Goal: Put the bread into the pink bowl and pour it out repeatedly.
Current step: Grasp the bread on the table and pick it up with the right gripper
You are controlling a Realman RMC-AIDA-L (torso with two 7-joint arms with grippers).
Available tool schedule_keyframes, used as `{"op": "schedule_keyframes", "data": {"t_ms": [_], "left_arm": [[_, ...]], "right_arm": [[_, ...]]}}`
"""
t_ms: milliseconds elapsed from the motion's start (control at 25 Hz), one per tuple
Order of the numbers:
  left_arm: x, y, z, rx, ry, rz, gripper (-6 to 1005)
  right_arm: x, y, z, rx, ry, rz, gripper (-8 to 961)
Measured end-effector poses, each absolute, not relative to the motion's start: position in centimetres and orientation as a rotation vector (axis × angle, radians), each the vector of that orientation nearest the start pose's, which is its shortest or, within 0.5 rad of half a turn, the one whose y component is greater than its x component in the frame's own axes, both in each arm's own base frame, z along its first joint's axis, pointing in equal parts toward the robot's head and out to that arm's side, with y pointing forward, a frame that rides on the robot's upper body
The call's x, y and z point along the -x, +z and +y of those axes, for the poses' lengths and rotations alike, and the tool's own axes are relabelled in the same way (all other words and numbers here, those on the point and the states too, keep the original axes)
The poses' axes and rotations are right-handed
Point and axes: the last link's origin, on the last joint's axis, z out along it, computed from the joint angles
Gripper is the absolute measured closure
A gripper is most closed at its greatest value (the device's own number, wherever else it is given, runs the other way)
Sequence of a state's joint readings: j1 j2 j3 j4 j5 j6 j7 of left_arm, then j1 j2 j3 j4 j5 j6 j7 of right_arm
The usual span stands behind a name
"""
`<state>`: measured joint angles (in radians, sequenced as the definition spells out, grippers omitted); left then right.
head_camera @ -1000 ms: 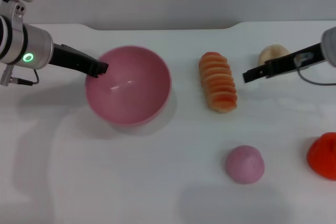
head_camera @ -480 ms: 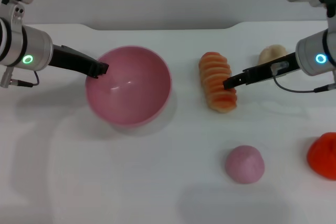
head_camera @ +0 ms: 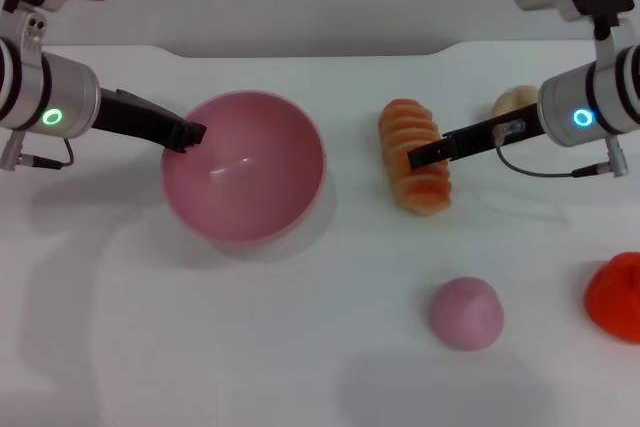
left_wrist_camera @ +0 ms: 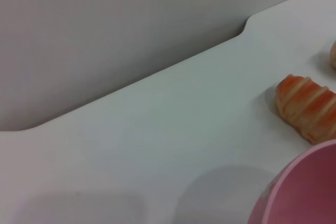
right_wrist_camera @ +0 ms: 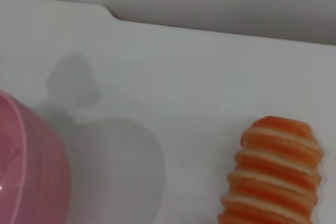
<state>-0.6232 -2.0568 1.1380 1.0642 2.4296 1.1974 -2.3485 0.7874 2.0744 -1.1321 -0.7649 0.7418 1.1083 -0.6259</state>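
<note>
Head view gives you the layout. Nearest you, a matte pink dome (head_camera: 466, 313) sits right of centre, with a bright red object (head_camera: 616, 295) cut off at the right edge. Farther back, the glossy, deep, round pink bowl (head_camera: 245, 163) stands empty on the white table (head_camera: 300, 347); the left gripper (head_camera: 188, 133) rests at its left rim, and you cannot tell how far its fingers are apart. To the right, well apart from the bowl, the bread (head_camera: 413, 155) lies on the table, ridged orange crust with pale grooves. The right gripper (head_camera: 417, 157) is over its middle; it is open, not gripping. Beyond, a beige lump (head_camera: 517, 102) sits partly hidden behind that arm.
</note>
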Motion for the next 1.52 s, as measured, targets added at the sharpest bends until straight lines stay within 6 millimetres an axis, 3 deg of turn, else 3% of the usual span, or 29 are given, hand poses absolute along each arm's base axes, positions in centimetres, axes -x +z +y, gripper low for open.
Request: {"op": "schedule_keyframes", "data": {"t_ms": [640,1520], "left_arm": [[21.9,1.5,40.5,2.434,0.057,-0.971,956],[22.2,1.5,40.7,2.426,0.058,-0.962,955]], "right_arm": [[-21.3,-5.1,41.2,2.397,-0.012,1.307,264],[-22.3,-5.2,41.6,2.347,-0.016,1.306,265]]}}
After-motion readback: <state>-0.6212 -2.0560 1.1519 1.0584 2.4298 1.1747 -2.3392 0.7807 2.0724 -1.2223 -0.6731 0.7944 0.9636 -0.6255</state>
